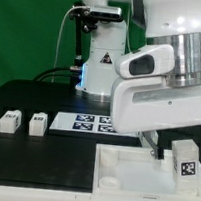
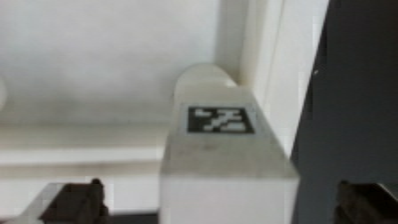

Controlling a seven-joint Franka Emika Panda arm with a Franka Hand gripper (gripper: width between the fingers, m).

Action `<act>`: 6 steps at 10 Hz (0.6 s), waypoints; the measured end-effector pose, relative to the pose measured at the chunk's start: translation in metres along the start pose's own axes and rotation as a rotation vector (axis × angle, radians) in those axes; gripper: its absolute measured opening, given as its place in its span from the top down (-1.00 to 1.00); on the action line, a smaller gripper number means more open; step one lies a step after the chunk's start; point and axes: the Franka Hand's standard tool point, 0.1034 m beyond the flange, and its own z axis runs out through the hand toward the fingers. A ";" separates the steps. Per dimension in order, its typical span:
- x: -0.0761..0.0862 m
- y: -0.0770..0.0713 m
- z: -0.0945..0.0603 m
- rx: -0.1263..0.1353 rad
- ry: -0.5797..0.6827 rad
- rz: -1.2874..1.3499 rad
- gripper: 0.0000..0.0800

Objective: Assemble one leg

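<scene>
A white leg [image 2: 222, 165] with a black-and-white marker on its face lies between my gripper's [image 2: 221, 205] two dark fingertips [image 2: 75, 200], with a gap on each side. The gripper is open. In the exterior view the same leg [image 1: 187, 163] stands on the right side of the large white tray [image 1: 121, 176], and my gripper [image 1: 174, 151] hangs just over it, one black finger [image 1: 153, 146] showing beside it. Two more legs [image 1: 8, 122] [image 1: 37, 124] sit on the black table at the exterior view's left.
The marker board [image 1: 86, 122] lies flat on the table behind the tray. The robot's base [image 1: 98, 58] stands at the back against a green backdrop. The tray's raised wall [image 2: 267, 50] runs beside the leg in the wrist view.
</scene>
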 end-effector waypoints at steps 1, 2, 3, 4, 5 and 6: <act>0.008 -0.003 -0.003 0.013 -0.038 -0.002 -0.62; 0.011 -0.003 -0.003 0.010 -0.014 -0.003 -0.62; 0.010 -0.003 -0.002 0.011 -0.016 0.019 -0.62; 0.010 -0.003 -0.002 0.011 -0.016 0.037 -0.34; 0.010 -0.003 -0.002 0.011 -0.016 0.032 0.02; 0.011 -0.002 -0.002 0.010 -0.016 0.079 0.02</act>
